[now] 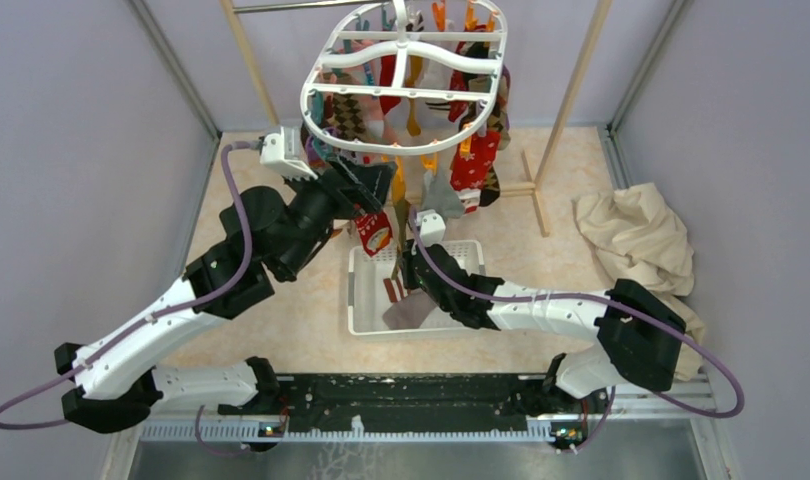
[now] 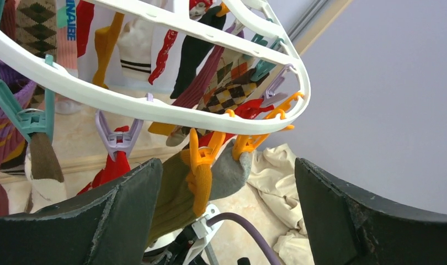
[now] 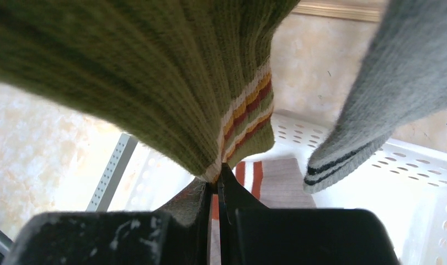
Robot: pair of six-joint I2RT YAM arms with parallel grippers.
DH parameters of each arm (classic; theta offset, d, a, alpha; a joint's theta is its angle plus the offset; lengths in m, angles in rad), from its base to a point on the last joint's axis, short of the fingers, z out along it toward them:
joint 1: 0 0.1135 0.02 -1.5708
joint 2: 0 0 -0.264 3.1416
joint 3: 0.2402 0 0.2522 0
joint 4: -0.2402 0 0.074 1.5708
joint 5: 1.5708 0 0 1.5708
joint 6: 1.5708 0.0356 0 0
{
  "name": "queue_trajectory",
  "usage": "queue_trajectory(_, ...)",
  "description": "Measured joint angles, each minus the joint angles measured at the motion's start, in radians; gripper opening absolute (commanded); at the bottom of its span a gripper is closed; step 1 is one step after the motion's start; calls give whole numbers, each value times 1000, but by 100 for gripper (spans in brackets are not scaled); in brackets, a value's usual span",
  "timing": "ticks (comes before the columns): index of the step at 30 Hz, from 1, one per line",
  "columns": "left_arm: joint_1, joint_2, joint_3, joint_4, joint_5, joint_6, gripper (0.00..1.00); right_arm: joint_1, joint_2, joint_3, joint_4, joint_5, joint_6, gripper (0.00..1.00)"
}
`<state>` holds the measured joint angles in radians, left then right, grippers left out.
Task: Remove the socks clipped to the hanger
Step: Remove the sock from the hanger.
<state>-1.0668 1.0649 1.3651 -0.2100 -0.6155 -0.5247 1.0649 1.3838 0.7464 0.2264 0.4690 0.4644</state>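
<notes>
While right hand [image 3: 217, 190] pinched olive-green ribbed sock [image 3: 127, 72] at lower centre, left hand [image 2: 227, 193] gaped empty beneath white plastic oval hanger [image 2: 155, 108].

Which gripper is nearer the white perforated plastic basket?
Right. Right gripper is over the basket, gripping an olive-green sock; left gripper is outside it, by the white plastic hanger.

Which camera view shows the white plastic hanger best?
The top external view: it alone shows the whole oval hanger, with socks hanging under it. The left wrist view shows only one curved end of the hanger from slightly above, with some clips. The right wrist view does not show it.
</notes>
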Motion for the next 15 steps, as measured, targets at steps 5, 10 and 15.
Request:
queue_trajectory(5, 1, 22, 26, 0, 11, 3, 92, 0, 0, 0, -5, 0, 0, 0)
queue_trajectory(10, 1, 56, 45, -8, 34, -1, 89, 0, 0, 0, -9, 0, 0, 0)
queue_trajectory(15, 1, 56, 39, -24, 23, -11, 85, 0, 1, 0, -10, 0, 0, 0)
